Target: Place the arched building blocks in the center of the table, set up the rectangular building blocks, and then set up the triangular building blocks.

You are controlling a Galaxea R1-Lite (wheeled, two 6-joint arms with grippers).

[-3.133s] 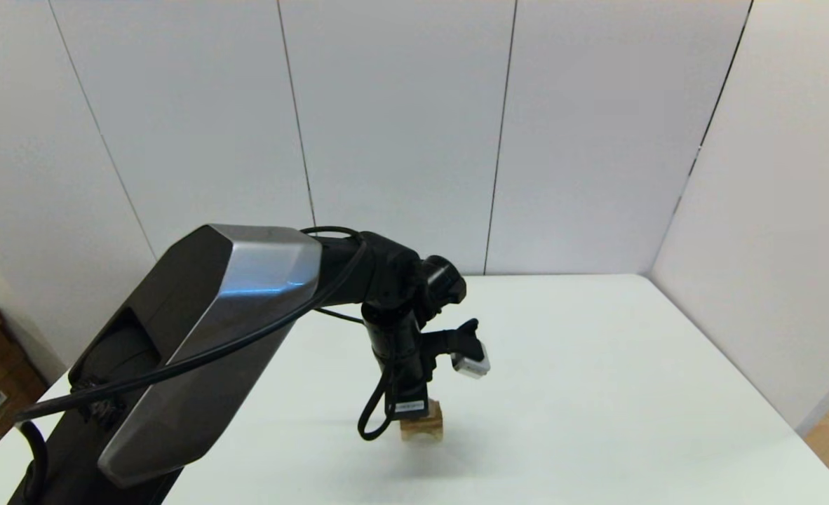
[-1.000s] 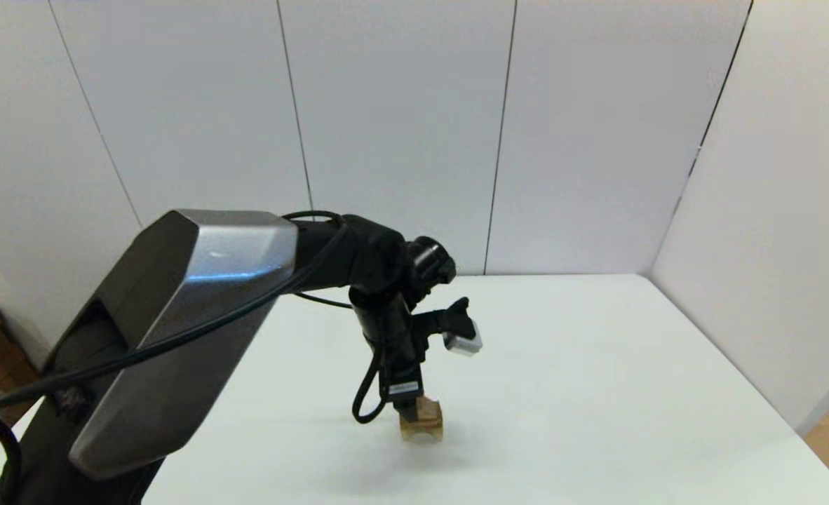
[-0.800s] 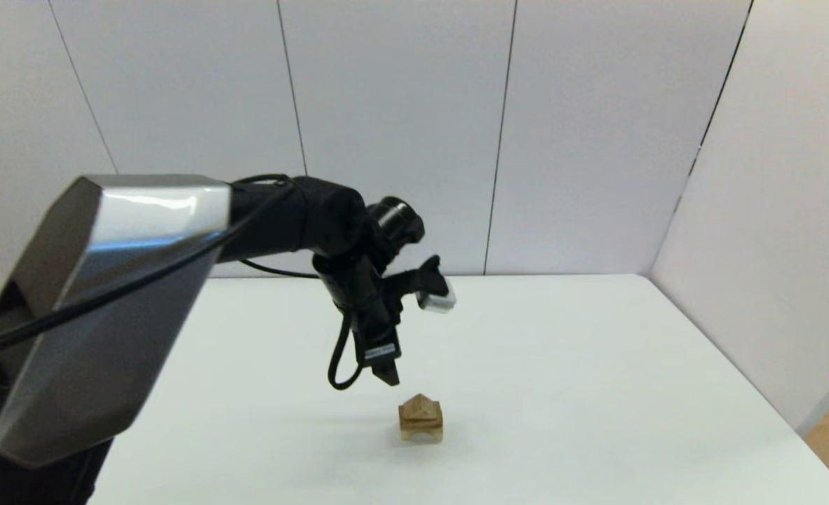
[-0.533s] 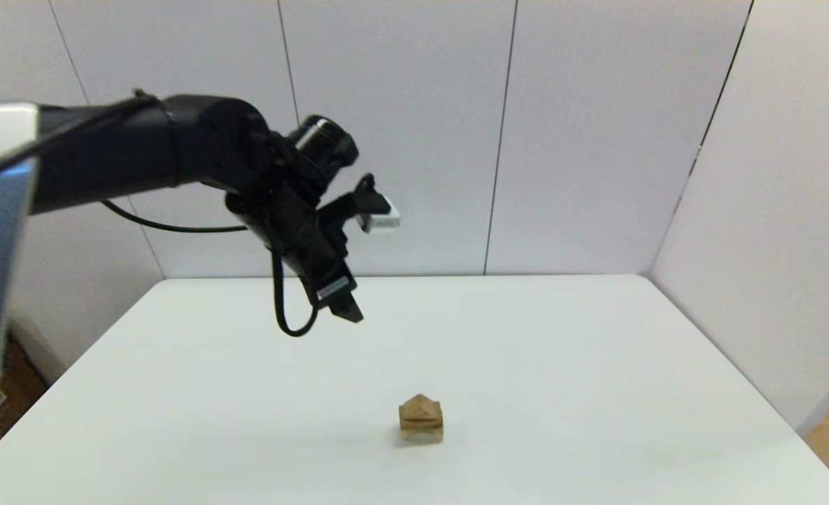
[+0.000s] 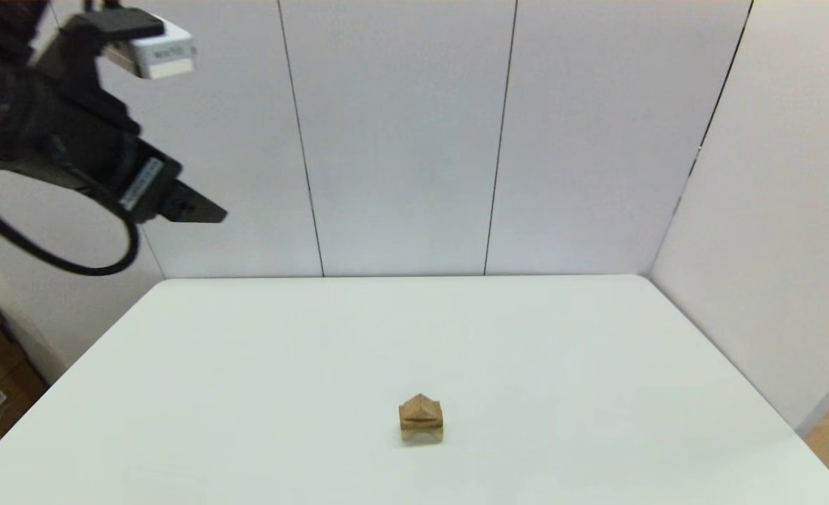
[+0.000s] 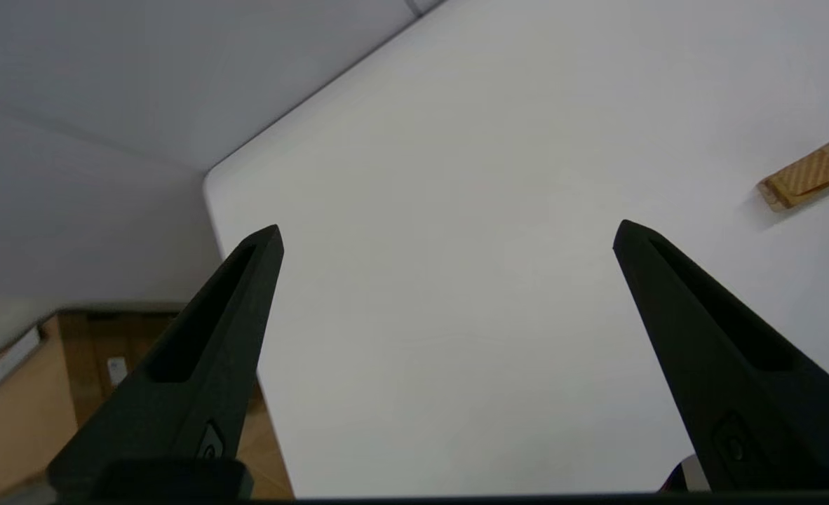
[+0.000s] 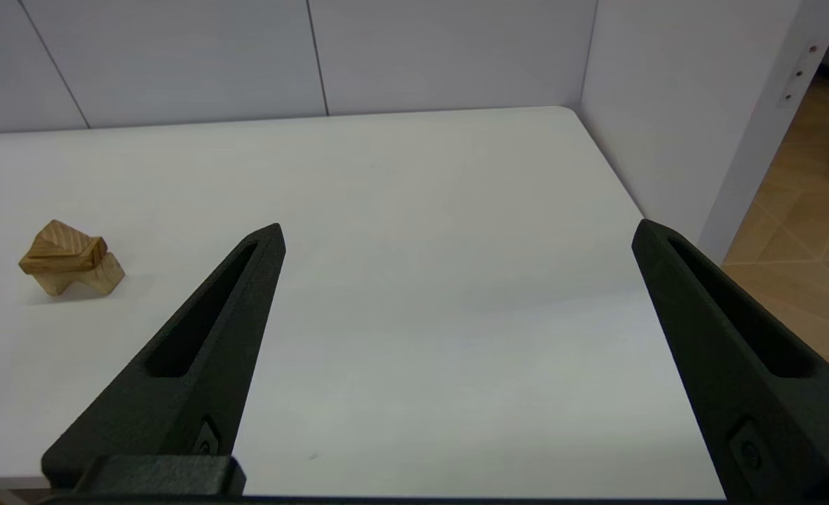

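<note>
stack: triangular block (image 5: 420, 404) on rectangular block (image 5: 421, 419) on arched block (image 5: 422, 431), mid-table (image 5: 246, 365)
left gripper (image 6: 446, 235): released, high above the stack, leftward
right gripper (image 7: 456, 235): released, empty

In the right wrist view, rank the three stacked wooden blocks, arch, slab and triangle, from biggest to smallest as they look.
1. arched block, bottom of the stack, looks largest.
2 and 3. flat rectangular slab and triangular block on top: too alike to rank, and the slab is seen mostly edge-on.
</note>
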